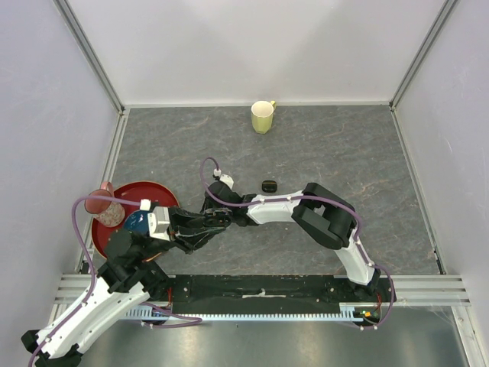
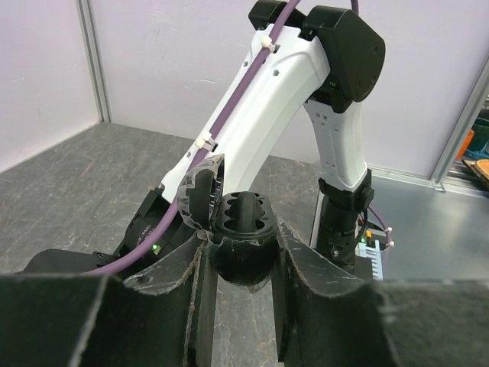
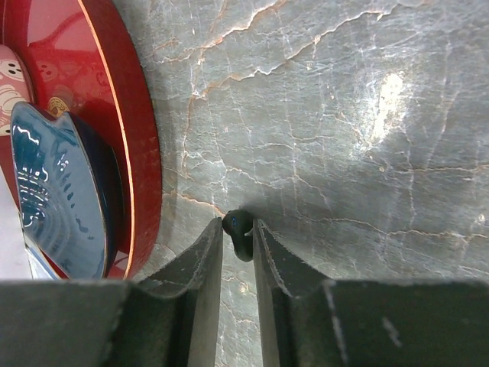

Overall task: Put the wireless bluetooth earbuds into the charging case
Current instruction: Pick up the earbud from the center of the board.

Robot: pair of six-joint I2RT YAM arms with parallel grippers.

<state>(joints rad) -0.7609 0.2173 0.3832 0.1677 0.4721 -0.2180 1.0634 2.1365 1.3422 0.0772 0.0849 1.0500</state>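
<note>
My left gripper (image 2: pixel 243 246) is shut on an open black charging case (image 2: pixel 243 229), gripping its body from both sides, with the lid (image 2: pixel 200 195) tipped up to the left. A dark lump stands between the case's wells; I cannot tell if it is an earbud. My right gripper (image 3: pixel 238 228) is still part open around one tiny black earbud (image 3: pixel 238 223) at its fingertips, on the grey table beside the red plate. In the top view the left (image 1: pixel 189 232) gripper, high above the right (image 1: pixel 211 220) one, overlaps it. A second black case (image 1: pixel 269 186), closed, lies on the table. No other earbuds show.
A red plate (image 1: pixel 162 196) at the left holds a pink cup (image 1: pixel 103 202) and a shiny blue object (image 1: pixel 137 222); the plate also shows in the right wrist view (image 3: pixel 141 153). A yellow mug (image 1: pixel 263 117) stands at the back. White walls enclose the table.
</note>
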